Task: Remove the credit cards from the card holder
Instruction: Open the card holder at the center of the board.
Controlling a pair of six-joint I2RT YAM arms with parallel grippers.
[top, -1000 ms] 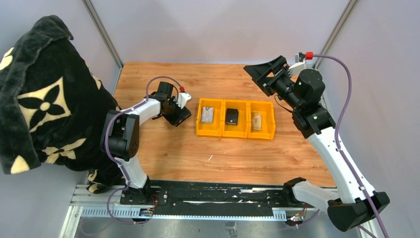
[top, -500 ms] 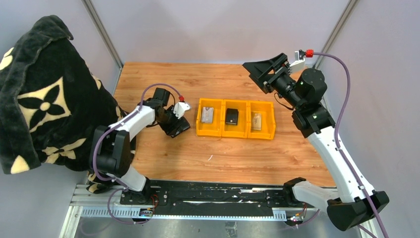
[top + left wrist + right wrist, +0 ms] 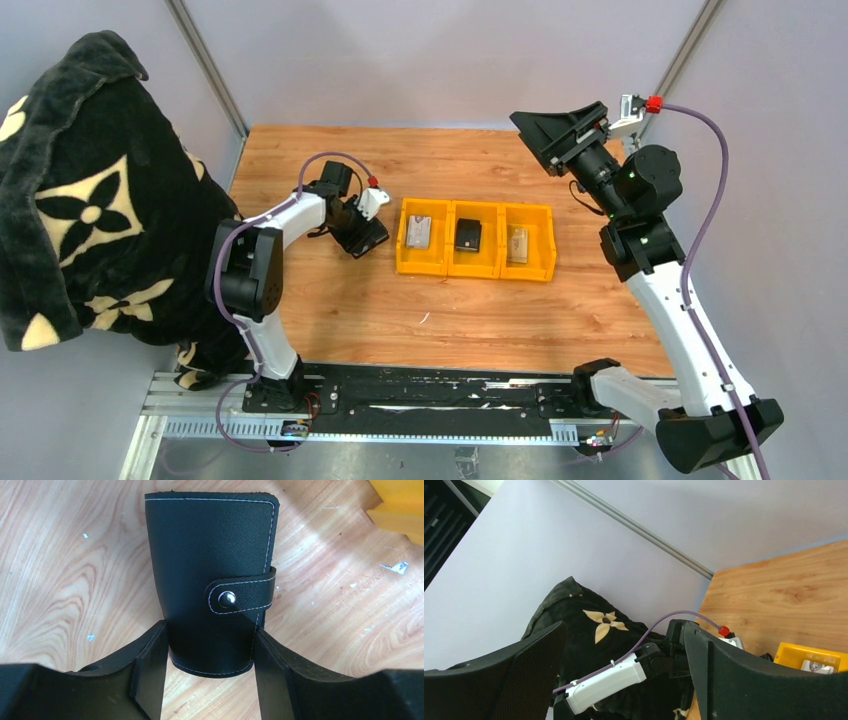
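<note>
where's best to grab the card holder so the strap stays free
Pinch the card holder across its long edges, at the end below the strap, coming from that short end, where the left hand sits. The strap wraps one long edge midway, so this leaves its snap clear.

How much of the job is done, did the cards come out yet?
Done: nothing yet. In hand: the left gripper has its jaws pinching the card holder. Left: its strap is snapped shut and no credit cards show, so opening it and pulling them out remain. The right gripper hangs open, high up.
</note>
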